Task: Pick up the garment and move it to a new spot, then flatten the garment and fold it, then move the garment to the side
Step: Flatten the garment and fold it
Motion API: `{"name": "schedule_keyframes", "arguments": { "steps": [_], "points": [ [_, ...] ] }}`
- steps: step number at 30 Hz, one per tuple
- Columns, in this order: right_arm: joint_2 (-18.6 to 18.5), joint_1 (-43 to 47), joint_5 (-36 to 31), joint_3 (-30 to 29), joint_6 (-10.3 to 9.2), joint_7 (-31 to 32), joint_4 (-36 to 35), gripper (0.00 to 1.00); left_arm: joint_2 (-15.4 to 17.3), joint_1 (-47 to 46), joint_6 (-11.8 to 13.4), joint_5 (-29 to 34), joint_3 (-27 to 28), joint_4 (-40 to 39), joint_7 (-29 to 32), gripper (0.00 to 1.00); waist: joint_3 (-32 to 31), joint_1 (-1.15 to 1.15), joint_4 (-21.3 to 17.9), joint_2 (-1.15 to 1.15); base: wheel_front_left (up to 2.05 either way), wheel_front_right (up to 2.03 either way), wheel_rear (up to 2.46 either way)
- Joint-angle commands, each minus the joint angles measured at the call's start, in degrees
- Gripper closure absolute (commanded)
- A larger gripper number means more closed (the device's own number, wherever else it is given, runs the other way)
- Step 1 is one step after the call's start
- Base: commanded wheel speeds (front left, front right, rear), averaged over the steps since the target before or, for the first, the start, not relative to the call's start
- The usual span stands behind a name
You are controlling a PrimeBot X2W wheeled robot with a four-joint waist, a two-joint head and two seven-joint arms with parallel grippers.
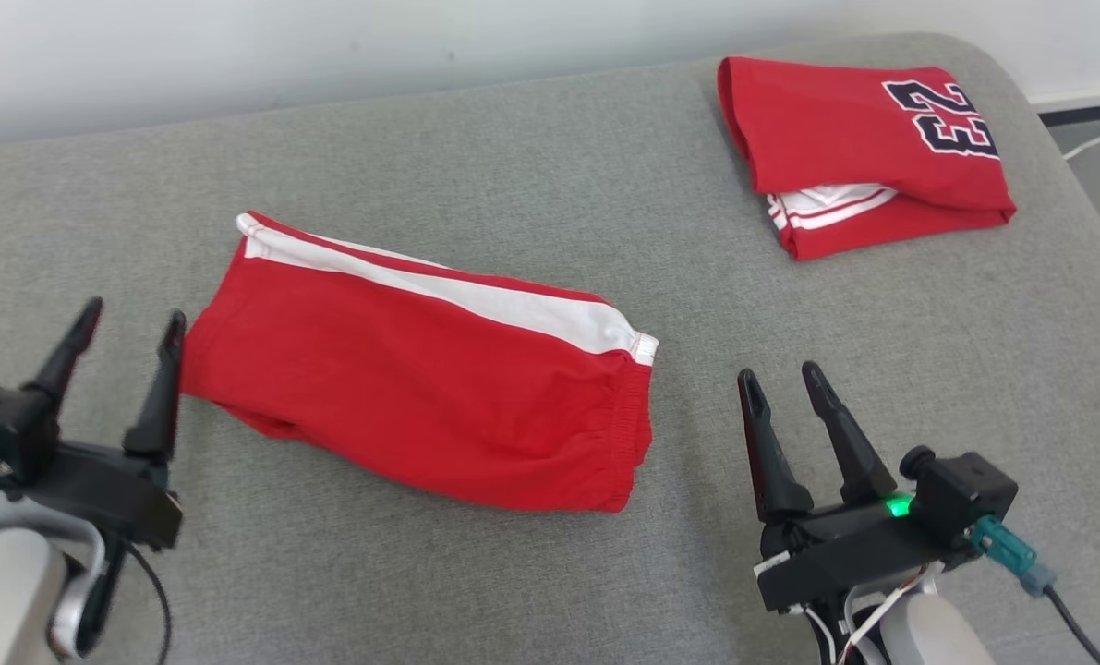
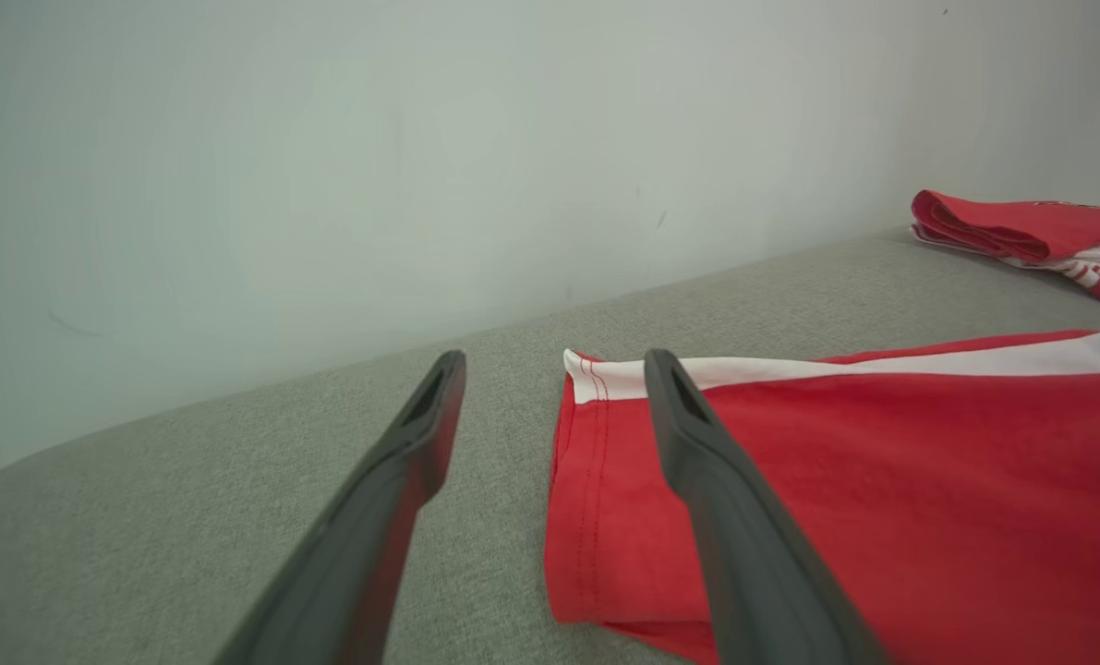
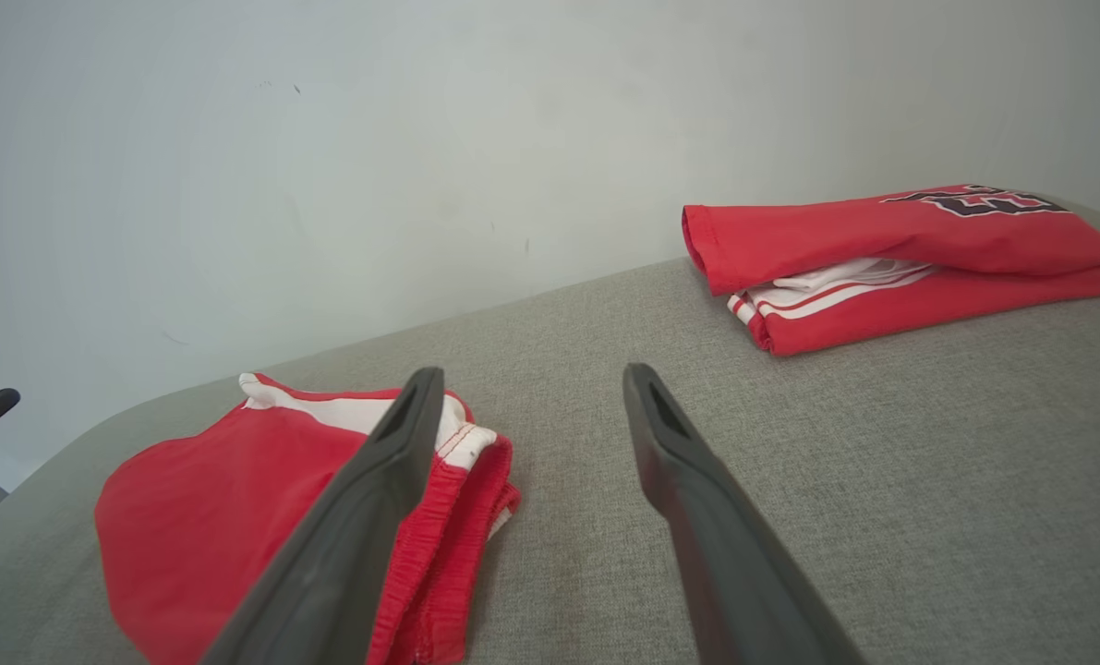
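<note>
Red shorts with a white side stripe (image 1: 420,379) lie folded flat in the middle of the grey cushion (image 1: 531,166). The hem end points left (image 2: 596,480) and the elastic waistband end points right (image 3: 448,517). My left gripper (image 1: 134,328) is open, hovering just off the hem, its right finger over the cloth's edge in the left wrist view (image 2: 554,365). My right gripper (image 1: 780,379) is open a little right of the waistband, holding nothing (image 3: 526,383).
A folded red jersey with a dark number and white trim (image 1: 868,148) lies at the far right of the cushion, also seen as the jersey (image 3: 900,259) and as the jersey (image 2: 1030,240). A pale wall (image 1: 328,46) runs behind. The cushion's right edge drops off near a cable (image 1: 1099,139).
</note>
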Motion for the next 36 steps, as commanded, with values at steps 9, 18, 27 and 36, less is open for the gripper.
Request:
{"name": "schedule_keyframes", "arguments": {
  "steps": [9, 18, 27, 36],
  "points": [
    [2.7, 4.5, -4.8, -1.5, 0.01, -1.3, -0.8, 0.0, -7.0, 4.7, -3.5, 3.3, 3.8, 2.3, -0.2, 0.0, 0.1, 0.01, 1.2, 0.0, 0.0, 0.0, 0.0],
    [3.4, 3.4, -4.8, 0.1, 0.01, -0.9, -0.6, 0.0, -9.7, 0.5, -5.3, 4.9, 5.0, 15.1, -0.2, 0.0, 1.8, 0.01, -1.8, 0.0, 0.0, 0.0, 0.0],
    [3.8, 3.6, -4.0, 0.6, 0.01, -1.6, 0.5, 0.0, -10.9, -1.4, -7.4, 4.3, 4.6, 24.5, 0.4, 0.0, 2.1, 0.01, -3.9, 0.0, 0.0, 0.0, 0.0],
    [3.8, 3.5, -4.4, 0.9, 0.01, -1.9, 1.4, 0.0, -12.7, -3.5, -8.8, 5.9, 2.8, 29.0, 0.0, 1.0, 0.9, 0.01, -3.4, 0.0, 0.0, 0.0, 0.0]
  ]
}}
